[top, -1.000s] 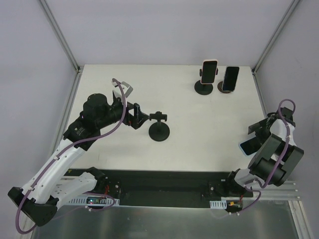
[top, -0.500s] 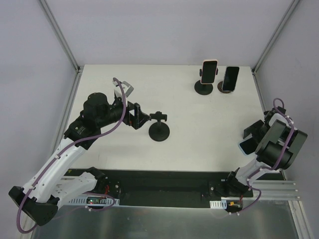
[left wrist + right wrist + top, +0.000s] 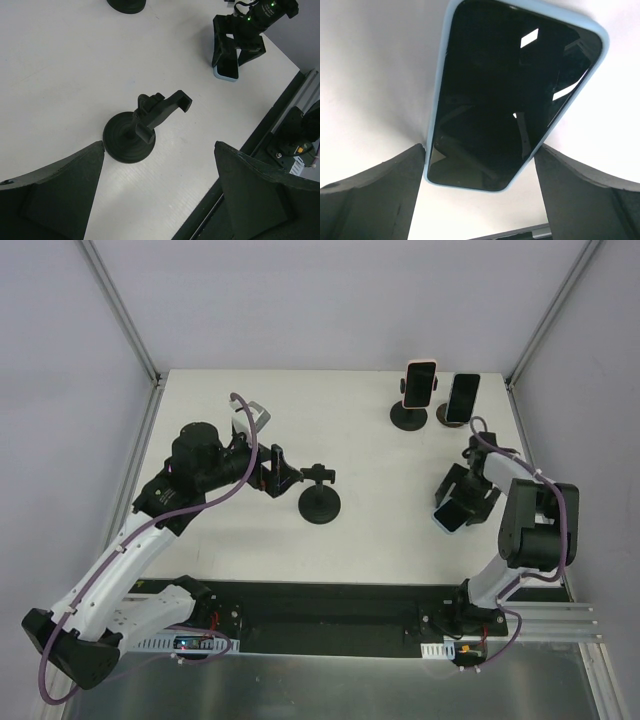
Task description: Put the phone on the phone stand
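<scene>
The empty black phone stand [image 3: 320, 502] stands mid-table, and the left wrist view shows its round base and clamp head [image 3: 162, 106]. Just left of it hovers my left gripper [image 3: 283, 477], its jaws wide open [image 3: 159, 145] and holding nothing. The phone [image 3: 451, 516] has a dark screen and a light-blue case. It sits between the fingers of my right gripper [image 3: 464, 492], right of the stand. In the right wrist view both fingers press the phone's [image 3: 510, 95] side edges near its lower end, so the gripper [image 3: 480, 147] is shut on it.
At the back right, a pink-cased phone [image 3: 420, 384] and a dark phone [image 3: 462, 397] sit on two other stands. A black rail [image 3: 330, 615] runs along the table's near edge. The frame post and table edge [image 3: 525, 440] lie close on the right.
The right gripper has swung from the table's right edge leftward and inward, bringing the phone with it, and its jaws have drawn in slightly. The left arm has barely moved.
</scene>
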Robot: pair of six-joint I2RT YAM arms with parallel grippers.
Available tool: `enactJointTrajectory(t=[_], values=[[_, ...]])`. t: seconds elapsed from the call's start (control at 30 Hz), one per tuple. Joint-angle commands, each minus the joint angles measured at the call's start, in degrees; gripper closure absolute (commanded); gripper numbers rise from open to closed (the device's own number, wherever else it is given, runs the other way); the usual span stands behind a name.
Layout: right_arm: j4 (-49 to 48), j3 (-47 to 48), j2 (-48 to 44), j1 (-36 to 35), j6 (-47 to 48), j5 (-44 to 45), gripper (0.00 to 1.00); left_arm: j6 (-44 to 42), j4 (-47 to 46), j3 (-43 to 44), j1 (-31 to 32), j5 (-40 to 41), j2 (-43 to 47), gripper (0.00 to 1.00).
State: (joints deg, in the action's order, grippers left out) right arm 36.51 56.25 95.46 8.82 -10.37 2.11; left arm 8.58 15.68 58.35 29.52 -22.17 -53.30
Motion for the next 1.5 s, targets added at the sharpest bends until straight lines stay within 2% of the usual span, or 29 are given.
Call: enactJointTrajectory(t=[0.0,0.23,0.27,0.33,0.53,0.93,1.0,1.03,1.13,1.2,1.23,1.3,1.4,1.43,1.47], values=[[-1.36,-1.23,-1.06,-11.77,-5.88,-9.5,0.1,1.09,-1.71,0.72,-1.04,-1.29,-0.23,0.1],[-4.95,-6.58,-3.52,-21.82,-9.31,-7.3,0.0,1.0,-1.88,0.36,-2.18,-0.59,-0.75,0.11],[-4.96,-6.94,-4.14,-22.52,-9.4,-4.86,0.03,0.91,-1.88,0.19,-2.18,-0.42,-0.84,0.11],[-5.74,-7.55,-5.28,-23.76,-9.23,-3.35,0.04,0.83,-1.88,0.1,-2.36,0.37,-1.02,0.11],[-4.61,-4.49,-2.65,-23.32,-8.44,2.28,0.01,-0.05,-1.97,-0.51,-2.45,2.92,-1.37,0.11],[-3.73,-2.28,0.42,-16.2,-15.38,2.1,0.02,-1.46,-1.97,-1.22,-2.89,6.96,-3.57,0.13],[-4.69,-2.28,0.78,-15.59,-15.12,2.64,0.19,-1.72,-1.97,-1.22,-2.89,7.67,-3.65,0.13],[-5.22,-2.55,0.69,-15.33,-15.12,2.64,0.37,-1.81,-1.97,-1.39,-2.89,7.93,-3.57,0.14],[-8.38,-3.51,-0.27,-15.15,-13.54,1.14,0.44,-2.51,-1.97,-1.48,-2.89,8.99,-3.31,0.14],[-11.7,-4.82,-2.11,-15.24,-11.79,-0.35,0.53,-3.22,-2.06,-1.66,-2.89,10.21,-2.6,0.14],[-12.86,-5.79,-3.16,-15.24,-11.17,-0.79,0.63,-3.39,-2.41,-1.92,-2.89,10.66,-2.51,0.14],[-15.32,-8.95,-6.67,-16.02,-8.98,-0.09,0.72,-2.69,-3.11,-2.18,-2.89,11.01,-2.51,0.13],[-18.92,-12.91,-12.37,-18.22,-4.59,0.7,0.86,1.51,-2.76,0.53,-2.89,5.41,-4.18,0.13],[-19.19,-13.7,-13.88,-19.09,-1.09,2.7,0.96,3.18,-2.85,3.06,-2.89,0.17,-5.14,0.13],[-19.37,-14.67,-15.38,-21.19,0.34,3.86,0.99,6.85,-3.2,4.57,-2.89,-2.84,-5.85,0.13]])
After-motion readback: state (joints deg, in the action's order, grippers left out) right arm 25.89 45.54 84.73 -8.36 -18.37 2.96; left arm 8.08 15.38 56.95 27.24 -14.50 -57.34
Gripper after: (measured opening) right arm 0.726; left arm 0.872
